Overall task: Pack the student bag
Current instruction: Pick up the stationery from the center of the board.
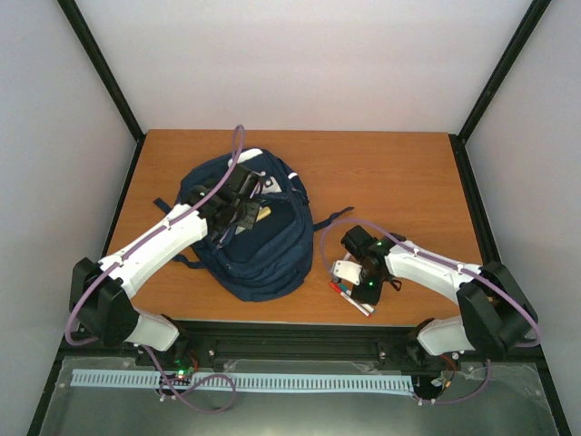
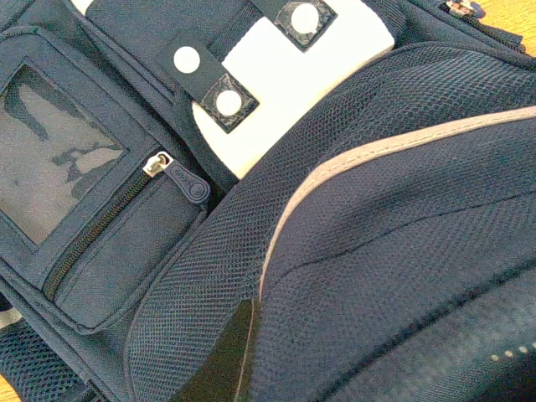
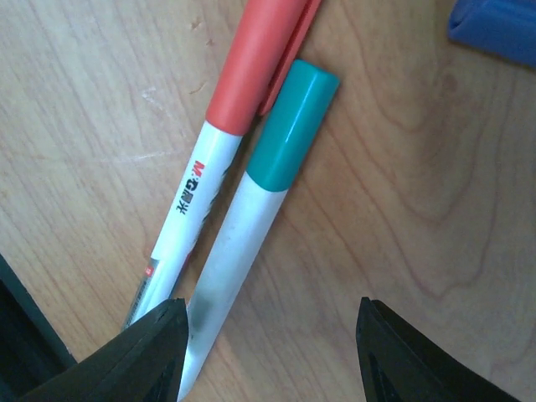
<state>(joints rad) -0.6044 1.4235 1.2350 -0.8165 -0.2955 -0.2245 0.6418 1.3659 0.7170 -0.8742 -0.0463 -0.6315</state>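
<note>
Lengthwise, the student bag [image 1: 259,259] points away; left hand [image 1: 234,216] closed, right hand [image 3: 268,335] spread.

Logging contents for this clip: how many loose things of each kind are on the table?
backpack: 1
red-capped marker: 1
teal-capped marker: 1
Total: 3
A blue thing cut off at the corner of the right wrist view cannot be identified and is not counted.

Wooden table [image 1: 399,182]; student bag [image 1: 263,254] lying left-centre; red-capped marker [image 3: 213,159] touching teal-capped marker [image 3: 251,218] near front edge
</note>
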